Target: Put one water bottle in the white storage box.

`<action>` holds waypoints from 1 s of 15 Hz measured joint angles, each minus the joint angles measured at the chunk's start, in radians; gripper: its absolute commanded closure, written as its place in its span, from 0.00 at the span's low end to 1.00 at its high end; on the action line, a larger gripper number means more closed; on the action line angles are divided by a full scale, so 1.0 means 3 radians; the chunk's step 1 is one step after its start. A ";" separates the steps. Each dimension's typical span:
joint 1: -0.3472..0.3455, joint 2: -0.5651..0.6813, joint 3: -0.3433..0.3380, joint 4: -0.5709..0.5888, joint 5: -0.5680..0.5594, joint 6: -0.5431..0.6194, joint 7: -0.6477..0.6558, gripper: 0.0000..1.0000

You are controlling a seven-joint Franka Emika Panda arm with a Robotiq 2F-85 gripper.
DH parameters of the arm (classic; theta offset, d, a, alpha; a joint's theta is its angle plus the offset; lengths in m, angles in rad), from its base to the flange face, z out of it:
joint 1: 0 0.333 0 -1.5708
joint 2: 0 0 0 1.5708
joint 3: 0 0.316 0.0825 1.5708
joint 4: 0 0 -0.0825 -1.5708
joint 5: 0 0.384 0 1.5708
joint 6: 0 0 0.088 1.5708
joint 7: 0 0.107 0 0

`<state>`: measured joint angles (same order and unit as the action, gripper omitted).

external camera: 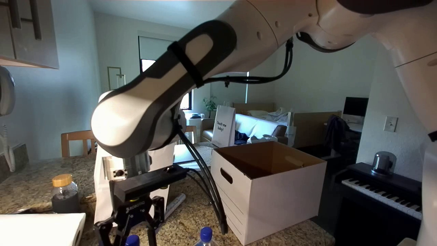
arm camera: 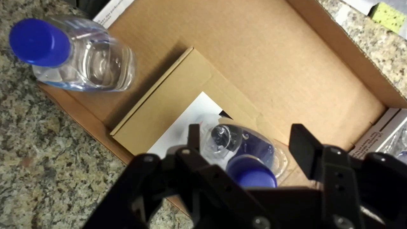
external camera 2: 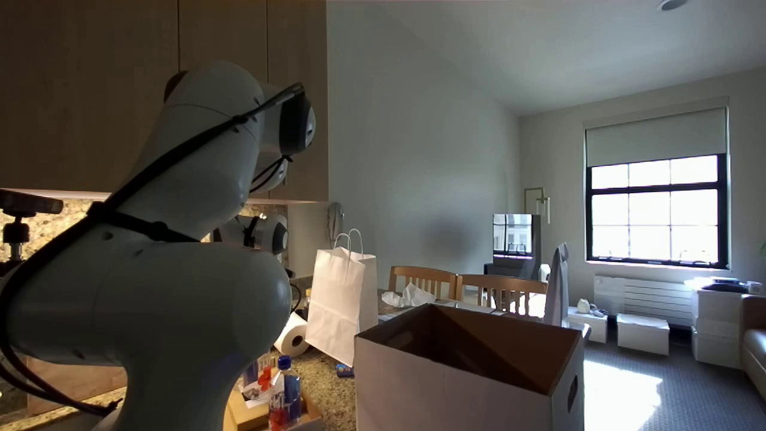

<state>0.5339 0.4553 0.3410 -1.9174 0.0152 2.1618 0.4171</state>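
Note:
The white storage box (external camera: pixel 283 198) stands open on the counter, brown inside; it also shows in an exterior view (external camera 2: pixel 461 389). My gripper (arm camera: pixel 246 140) is open. Its fingers straddle a water bottle with a blue cap (arm camera: pixel 254 171), with a gap on the right; I see no grip on it. That bottle's cap also shows in an exterior view (external camera: pixel 132 240). A second blue-capped water bottle (arm camera: pixel 86 57) stands at the tray's corner in the wrist view. Its cap appears in an exterior view (external camera: pixel 206 234). In an exterior view the arm hides my gripper beside a bottle (external camera 2: pixel 285 392).
The bottles stand in a low cardboard tray (arm camera: pixel 279 54), with a flat brown box (arm camera: pixel 168 98) under the nearer one. A tall white paper bag (external camera 2: pixel 341 305) stands beside the storage box. A jar with an orange lid (external camera: pixel 65 196) and a yellow sponge (arm camera: pixel 388 17) are on the counter.

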 measured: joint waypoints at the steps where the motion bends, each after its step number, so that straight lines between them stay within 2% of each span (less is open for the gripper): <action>1: 0.0005 0.0027 -0.0001 0.0000 0.0000 0.0090 0.0000 0.66; 3: 0.0025 0.0063 -0.0009 -0.0003 0.0000 0.0253 0.0000 0.80; 4: 0.0032 0.0071 -0.0009 -0.0004 0.0000 0.0308 0.0000 0.81; 5: 0.0038 0.0075 -0.0010 -0.0005 0.0000 0.0350 0.0000 0.43; 7: 0.0060 0.0075 -0.0025 -0.0006 0.0000 0.0418 0.0001 0.46; 9: 0.0080 0.0075 -0.0040 -0.0007 -0.0001 0.0465 0.0002 0.36; 14: 0.0122 0.0075 -0.0080 -0.0008 -0.0001 0.0579 0.0002 0.03; 15: 0.0122 0.0075 -0.0080 -0.0008 -0.0001 0.0594 0.0002 0.01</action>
<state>0.5705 0.4779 0.3169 -1.9198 0.0150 2.3401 0.4178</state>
